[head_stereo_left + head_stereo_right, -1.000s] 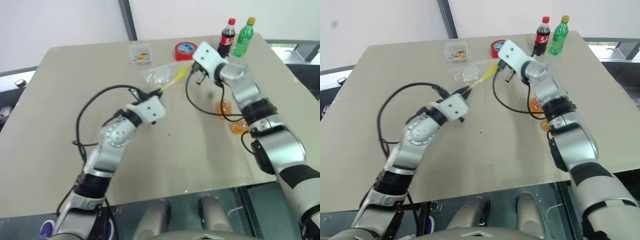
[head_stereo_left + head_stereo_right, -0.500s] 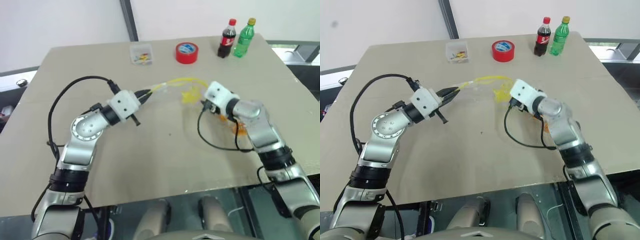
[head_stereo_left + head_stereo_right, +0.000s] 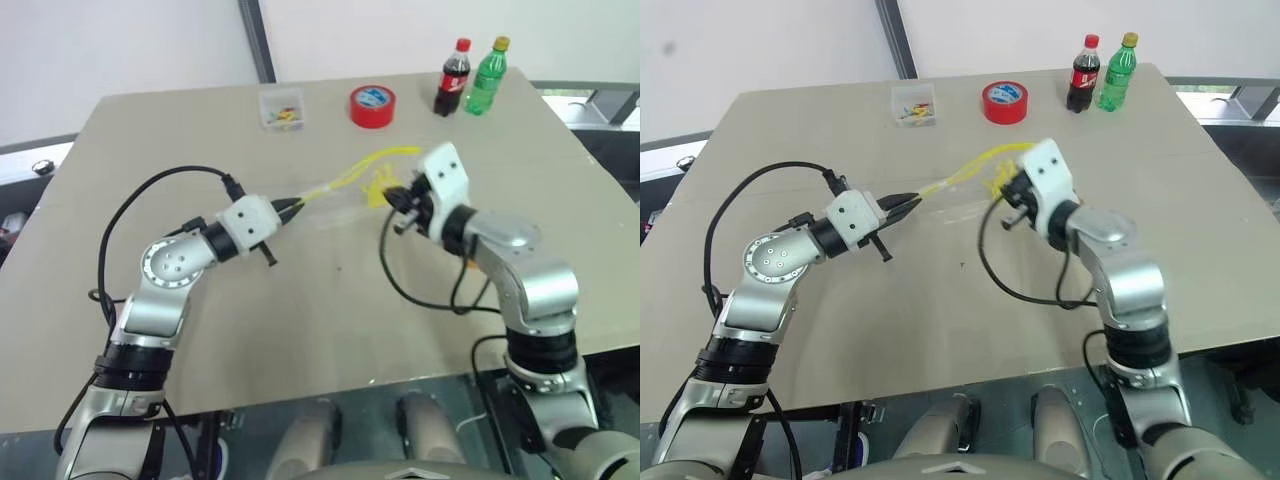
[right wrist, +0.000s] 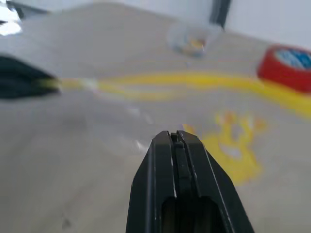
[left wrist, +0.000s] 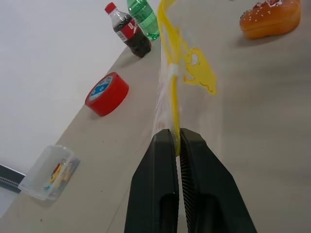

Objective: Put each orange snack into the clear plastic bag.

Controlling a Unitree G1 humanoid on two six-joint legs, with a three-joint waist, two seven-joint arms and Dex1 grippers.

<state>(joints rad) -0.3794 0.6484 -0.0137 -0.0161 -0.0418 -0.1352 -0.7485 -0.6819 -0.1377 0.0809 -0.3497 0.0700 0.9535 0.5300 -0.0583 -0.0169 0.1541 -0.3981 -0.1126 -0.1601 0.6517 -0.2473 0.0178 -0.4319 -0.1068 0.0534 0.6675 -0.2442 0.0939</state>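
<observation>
Pinching the clear plastic bag's (image 3: 345, 190) yellow edge, left gripper (image 5: 177, 137); right gripper (image 4: 176, 137) closed, empty.

A large beige table (image 3: 300, 330) takes up most of the room, lit evenly. Behind it stands a plain white wall (image 3: 120, 40) crossed by a dark upright post (image 3: 255, 40). Below the near table edge, greenish floor (image 3: 250, 440) shows.
</observation>
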